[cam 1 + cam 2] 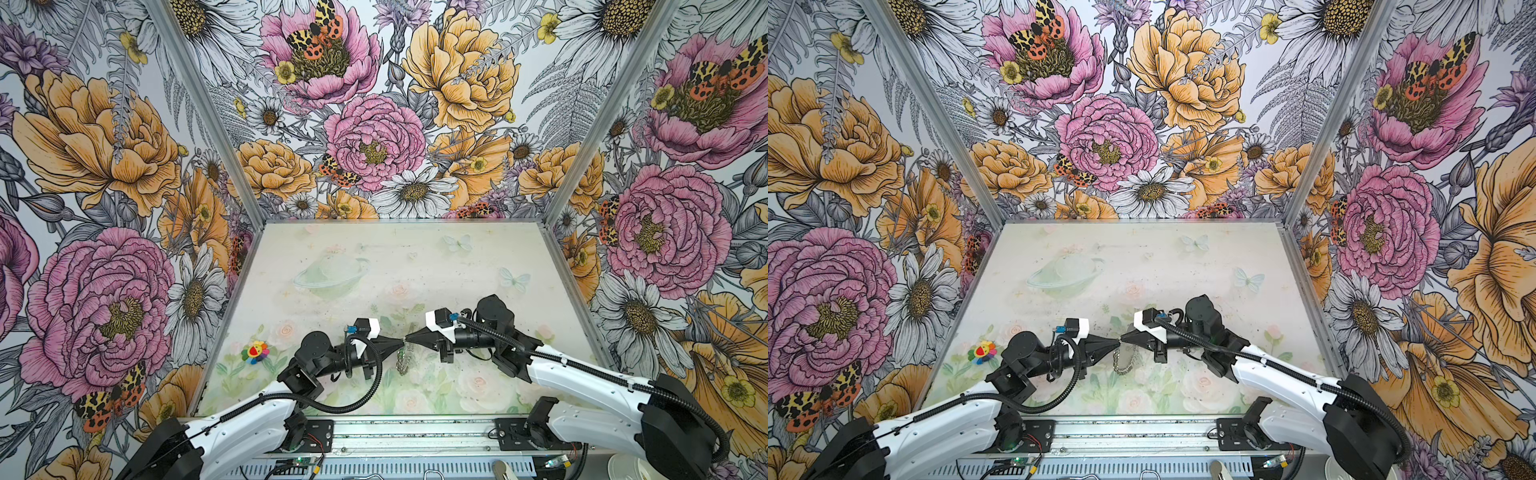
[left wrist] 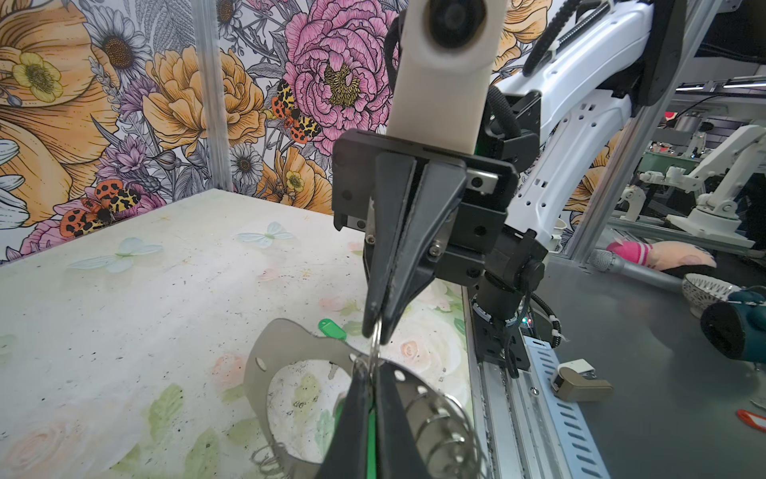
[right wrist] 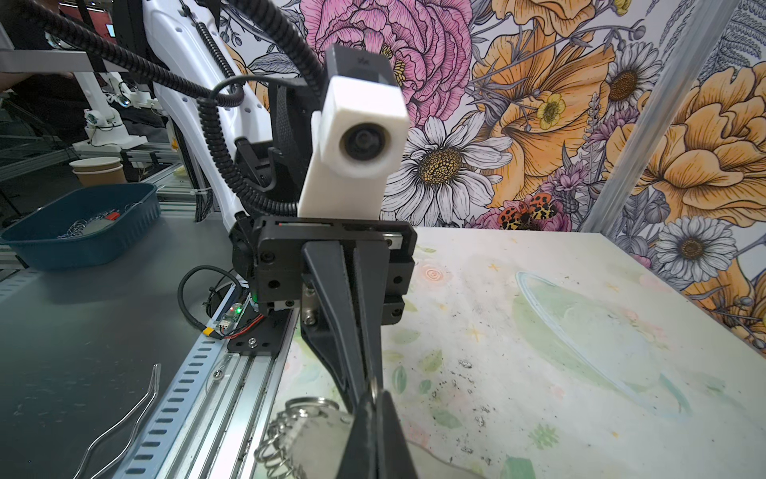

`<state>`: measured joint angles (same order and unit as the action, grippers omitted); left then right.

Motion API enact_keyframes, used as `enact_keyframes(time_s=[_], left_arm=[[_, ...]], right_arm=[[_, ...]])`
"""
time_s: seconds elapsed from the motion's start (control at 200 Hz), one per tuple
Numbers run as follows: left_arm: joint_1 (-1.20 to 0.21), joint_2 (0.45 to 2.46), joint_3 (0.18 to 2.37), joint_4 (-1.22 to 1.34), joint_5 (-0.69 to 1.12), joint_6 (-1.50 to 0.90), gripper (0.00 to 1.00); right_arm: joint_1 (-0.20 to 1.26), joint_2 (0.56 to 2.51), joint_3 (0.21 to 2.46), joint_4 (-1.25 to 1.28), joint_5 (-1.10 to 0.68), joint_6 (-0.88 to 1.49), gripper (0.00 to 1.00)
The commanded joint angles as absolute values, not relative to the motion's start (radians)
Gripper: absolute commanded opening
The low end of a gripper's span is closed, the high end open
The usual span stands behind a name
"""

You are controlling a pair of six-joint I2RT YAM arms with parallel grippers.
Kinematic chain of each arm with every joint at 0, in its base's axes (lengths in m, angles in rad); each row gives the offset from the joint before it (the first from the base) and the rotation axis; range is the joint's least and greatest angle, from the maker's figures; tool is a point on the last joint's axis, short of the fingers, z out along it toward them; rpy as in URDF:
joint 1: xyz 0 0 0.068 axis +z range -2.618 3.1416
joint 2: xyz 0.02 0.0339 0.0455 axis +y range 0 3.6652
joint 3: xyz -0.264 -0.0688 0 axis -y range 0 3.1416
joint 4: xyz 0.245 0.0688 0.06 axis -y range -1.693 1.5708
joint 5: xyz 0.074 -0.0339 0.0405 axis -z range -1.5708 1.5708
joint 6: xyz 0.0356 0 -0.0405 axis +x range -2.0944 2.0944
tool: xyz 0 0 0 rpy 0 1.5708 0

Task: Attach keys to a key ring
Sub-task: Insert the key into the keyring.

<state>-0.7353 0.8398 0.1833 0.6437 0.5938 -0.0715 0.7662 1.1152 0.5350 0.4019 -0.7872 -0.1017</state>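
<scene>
The key ring, a grey horseshoe plate edged with wire rings, hangs tilted above the table between both arms; it also shows in a top view. My left gripper and right gripper meet tip to tip, each shut on the same wire ring. In both top views the tips touch, with the left gripper beside the right gripper. A green key tag shows through the gap under the left fingers; I cannot tell whether it is held. Another green key tag lies on the table beyond the plate.
A small rainbow flower toy lies at the table's left. Floral walls close off three sides. A metal rail runs along the front edge. Outside the cell stands a blue bin with metal rings.
</scene>
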Motion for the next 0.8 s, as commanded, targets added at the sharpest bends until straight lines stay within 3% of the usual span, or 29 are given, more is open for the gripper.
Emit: enact_keyframes(time_s=[0.0,0.135,0.415,0.616,0.796], left_arm=[[-0.738,0.842,0.202,0.656,0.581,-0.075,0.10],[-0.743,0.850,0.204,0.666,0.582,-0.077,0.11],[-0.747,0.874,0.215,0.668,0.586,-0.077,0.00],[-0.749,0.874,0.237,0.607,0.547,-0.057,0.00],[-0.786,0.886,0.294,0.409,0.501,0.055,0.00]], right_arm=[[0.766,1.123,0.541,0.454,-0.790,-0.087,0.00],[0.770,1.132,0.543,0.460,-0.790,-0.085,0.00],[0.771,1.140,0.544,0.467,-0.784,-0.080,0.00],[0.769,1.133,0.559,0.382,-0.773,-0.104,0.00],[0.755,1.063,0.615,0.034,-0.726,-0.299,0.19]])
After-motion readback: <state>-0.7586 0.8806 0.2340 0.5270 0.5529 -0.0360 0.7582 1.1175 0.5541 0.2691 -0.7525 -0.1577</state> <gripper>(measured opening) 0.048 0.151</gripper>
